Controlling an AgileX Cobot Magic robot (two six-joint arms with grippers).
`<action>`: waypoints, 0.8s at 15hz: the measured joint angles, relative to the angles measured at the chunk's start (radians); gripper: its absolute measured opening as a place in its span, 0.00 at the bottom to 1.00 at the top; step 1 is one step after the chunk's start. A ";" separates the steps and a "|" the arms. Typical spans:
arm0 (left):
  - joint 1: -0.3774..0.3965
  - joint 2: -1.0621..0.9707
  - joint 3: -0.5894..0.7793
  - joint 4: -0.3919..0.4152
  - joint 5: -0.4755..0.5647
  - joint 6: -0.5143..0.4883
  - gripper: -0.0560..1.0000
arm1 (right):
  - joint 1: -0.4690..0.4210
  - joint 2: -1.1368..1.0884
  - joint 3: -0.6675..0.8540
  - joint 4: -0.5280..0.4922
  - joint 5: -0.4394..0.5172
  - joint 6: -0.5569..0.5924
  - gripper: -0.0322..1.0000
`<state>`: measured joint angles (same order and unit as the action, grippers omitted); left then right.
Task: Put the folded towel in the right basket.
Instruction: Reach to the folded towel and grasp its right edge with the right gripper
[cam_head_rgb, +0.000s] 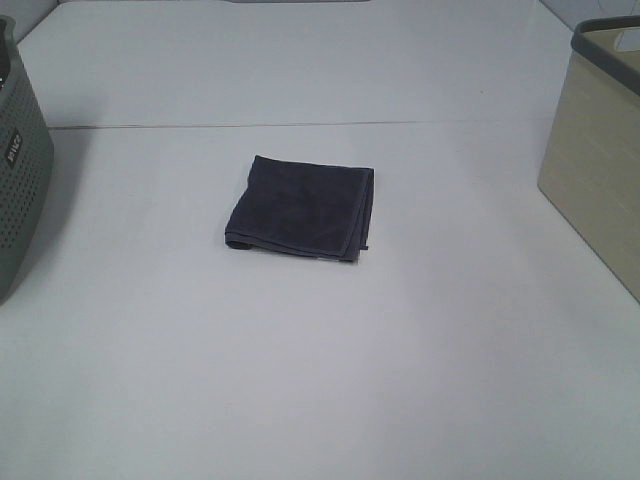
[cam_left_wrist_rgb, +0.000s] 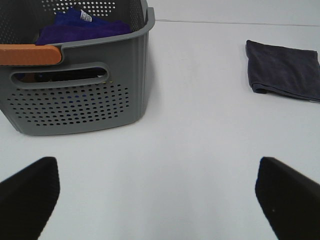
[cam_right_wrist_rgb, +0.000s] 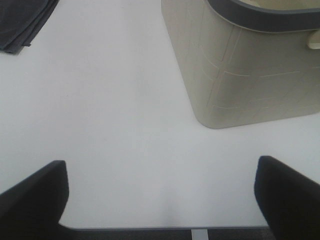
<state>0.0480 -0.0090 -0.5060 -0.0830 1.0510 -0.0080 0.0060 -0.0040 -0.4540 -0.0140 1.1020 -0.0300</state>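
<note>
A folded dark grey towel (cam_head_rgb: 302, 207) lies flat on the white table, near the middle. It also shows in the left wrist view (cam_left_wrist_rgb: 283, 69) and, partly cut off, in the right wrist view (cam_right_wrist_rgb: 22, 22). The right basket (cam_head_rgb: 598, 150) is beige with a dark grey rim and stands at the table's right edge; the right wrist view (cam_right_wrist_rgb: 245, 65) shows it close by. My left gripper (cam_left_wrist_rgb: 160, 200) is open and empty, well short of the towel. My right gripper (cam_right_wrist_rgb: 160, 200) is open and empty, near the table's front edge. Neither gripper shows in the exterior high view.
A grey perforated basket (cam_head_rgb: 18, 160) stands at the table's left edge. In the left wrist view it (cam_left_wrist_rgb: 75, 95) has an orange handle (cam_left_wrist_rgb: 30, 54) and holds purple-blue cloth (cam_left_wrist_rgb: 82, 27). A seam (cam_head_rgb: 300, 126) runs across the table behind the towel.
</note>
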 joint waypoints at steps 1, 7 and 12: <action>0.000 0.000 0.000 0.000 0.000 0.000 0.99 | 0.000 0.000 0.000 0.000 0.000 0.000 0.97; 0.000 0.000 0.000 0.009 0.000 0.000 0.99 | 0.000 0.000 0.000 0.001 0.000 0.000 0.97; 0.000 0.000 0.000 0.009 0.000 0.000 0.99 | 0.000 0.000 0.000 0.001 0.000 0.000 0.97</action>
<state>0.0480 -0.0090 -0.5060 -0.0740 1.0510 -0.0080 0.0060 -0.0040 -0.4540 -0.0130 1.1020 -0.0300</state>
